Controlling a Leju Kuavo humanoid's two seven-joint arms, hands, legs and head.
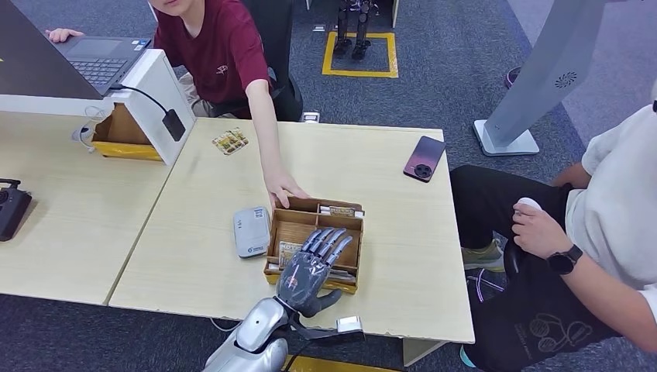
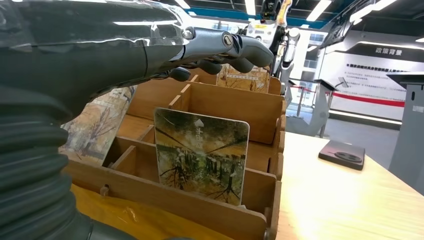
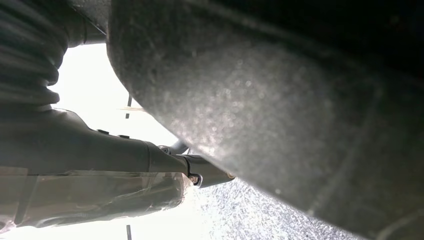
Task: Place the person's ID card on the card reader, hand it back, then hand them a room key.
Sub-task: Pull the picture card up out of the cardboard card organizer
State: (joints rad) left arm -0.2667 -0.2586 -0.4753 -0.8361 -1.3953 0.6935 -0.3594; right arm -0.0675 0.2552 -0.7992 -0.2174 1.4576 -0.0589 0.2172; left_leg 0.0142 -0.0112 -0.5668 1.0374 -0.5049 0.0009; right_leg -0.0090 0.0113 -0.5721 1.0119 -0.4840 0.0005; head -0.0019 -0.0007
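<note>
Wooden box (image 1: 352,225): my left hand (image 1: 311,267) hovers spread above, holding nothing.
Risk: fingers (image 2: 235,47) could topple the upright card (image 2: 202,155).
Right hand: can't tell.

The robot's silver left hand (image 1: 311,266) hides part of the compartmented wooden card box (image 1: 286,230). The right hand's (image 3: 100,155) fingers are too close and dark to read.
</note>
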